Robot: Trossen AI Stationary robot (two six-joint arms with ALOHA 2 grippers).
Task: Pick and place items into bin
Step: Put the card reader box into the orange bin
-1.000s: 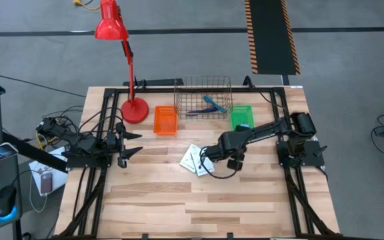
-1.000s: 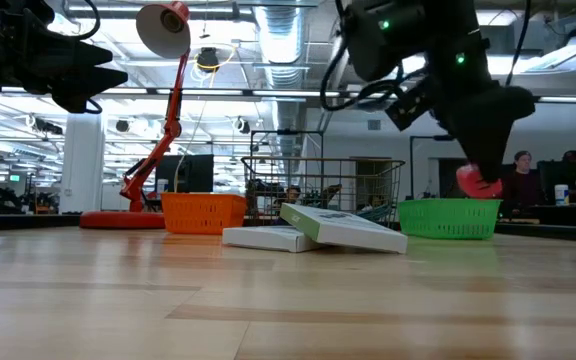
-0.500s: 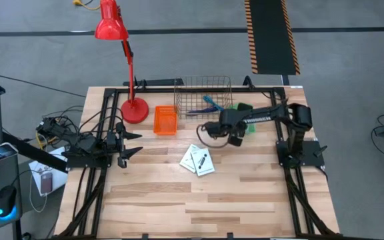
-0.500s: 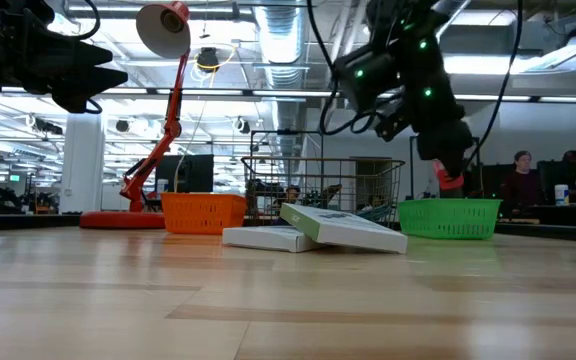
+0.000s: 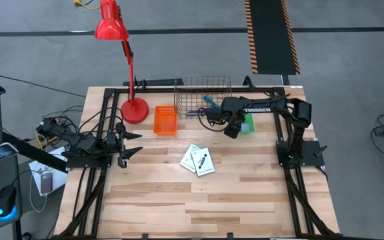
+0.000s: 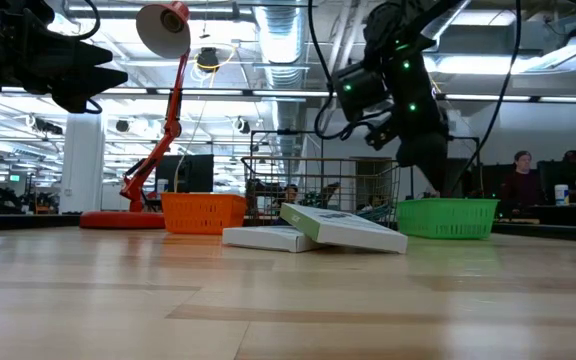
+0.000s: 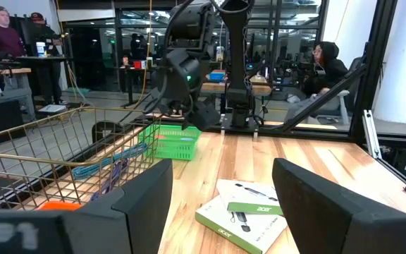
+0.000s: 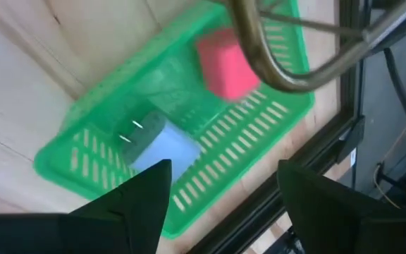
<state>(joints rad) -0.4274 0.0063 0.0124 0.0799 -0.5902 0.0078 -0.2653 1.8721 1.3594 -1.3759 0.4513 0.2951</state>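
My right gripper [image 5: 233,129] hangs open above the green bin [image 5: 247,123], its fingers [image 8: 141,197] spread wide with nothing between them. A small red block [image 8: 224,62] shows inside the green bin [image 8: 189,176], beside a pale blue block [image 8: 166,149]. Two flat white packets [image 5: 199,160] lie mid-table, one leaning on the other [image 6: 328,225]. The teal-handled tool [image 7: 111,159] and dark blue pen [image 7: 115,176] lie in the wire basket [image 5: 203,87]. My left gripper [image 5: 131,143] waits open at the table's left edge.
An orange bin [image 5: 165,120] stands left of the wire basket, whose rim [image 8: 287,56] runs close by my right gripper. A red desk lamp [image 5: 133,107] stands at the far left. People sit in the room behind the table [image 7: 326,60]. Bare wood [image 5: 199,200] fills the near half.
My right gripper has swung from just right of the packets toward the table's far edge and risen to hang over the green bin. The red block, at its fingertips a second ago, now shows inside the green bin, apart from the fingers.
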